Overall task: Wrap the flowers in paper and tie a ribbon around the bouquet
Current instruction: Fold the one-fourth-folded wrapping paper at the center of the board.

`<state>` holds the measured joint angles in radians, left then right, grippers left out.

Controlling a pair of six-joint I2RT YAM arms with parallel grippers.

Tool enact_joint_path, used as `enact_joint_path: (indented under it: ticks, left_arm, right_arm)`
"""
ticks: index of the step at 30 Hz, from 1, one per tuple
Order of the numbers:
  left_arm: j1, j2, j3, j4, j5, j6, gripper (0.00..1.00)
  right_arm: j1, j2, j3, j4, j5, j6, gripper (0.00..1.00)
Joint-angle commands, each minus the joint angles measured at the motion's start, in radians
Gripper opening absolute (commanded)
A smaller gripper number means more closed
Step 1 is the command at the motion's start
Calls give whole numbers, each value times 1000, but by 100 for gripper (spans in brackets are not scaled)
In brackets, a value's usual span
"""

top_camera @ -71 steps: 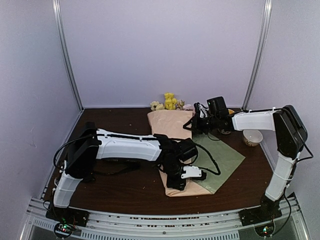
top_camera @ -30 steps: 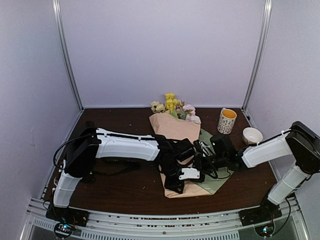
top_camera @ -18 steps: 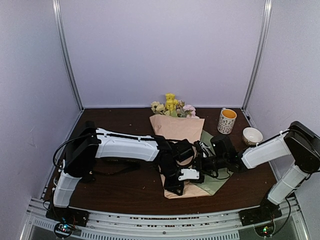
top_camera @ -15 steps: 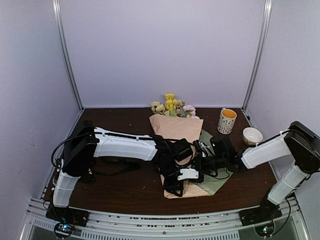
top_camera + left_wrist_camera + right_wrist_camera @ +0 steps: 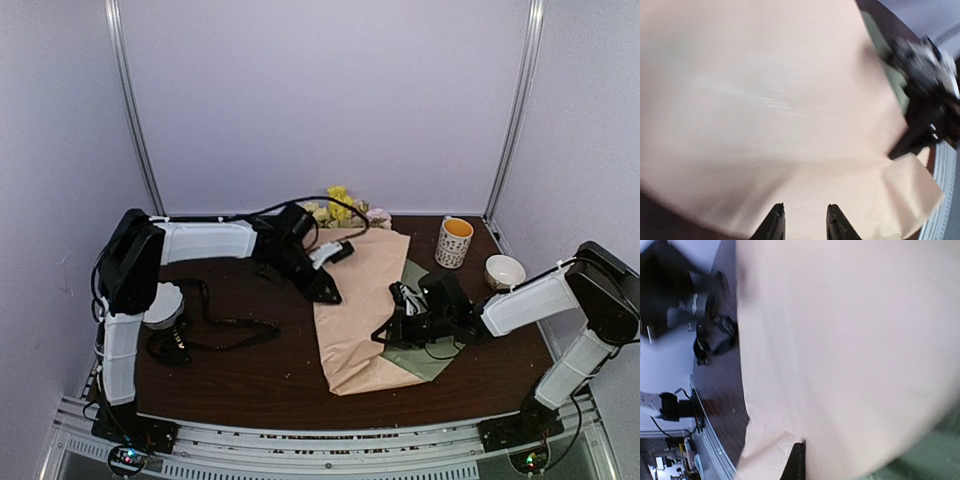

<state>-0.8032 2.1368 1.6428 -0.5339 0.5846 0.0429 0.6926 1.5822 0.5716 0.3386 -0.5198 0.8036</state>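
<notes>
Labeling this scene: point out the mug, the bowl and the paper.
mug (image 5: 453,247), top view, on its outer side.
bowl (image 5: 505,284), top view, on its near wall.
paper (image 5: 352,300), top view, on its bare tan middle.

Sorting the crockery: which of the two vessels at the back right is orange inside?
The mug, the taller one farther back; the bowl beside it is low and pale inside.

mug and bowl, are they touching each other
Apart. The top external view shows a strip of dark table between the mug and the bowl.
</notes>
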Motion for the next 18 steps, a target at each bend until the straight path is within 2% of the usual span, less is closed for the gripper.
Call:
enact_joint_path:
  ticks: [1, 4, 7, 13, 18]
  left_arm:
    - [126, -29, 52, 76, -6, -78, 33]
    - [125, -98, -18, 101, 42, -26, 35]
    - [139, -100, -21, 124, -33, -41, 36]
    - [157, 57, 206, 27, -78, -63, 35]
    - [157, 189, 332, -99, -199, -62, 32]
  right_arm:
    - [24, -5, -14, -89, -58, -51, 0]
    - [24, -13, -6, -100, -60, -57, 0]
    - [24, -18, 2, -121, -58, -65, 0]
    - [24, -37, 4, -152, -45, -80, 0]
    - [24, -46, 4, -146, -41, -71, 0]
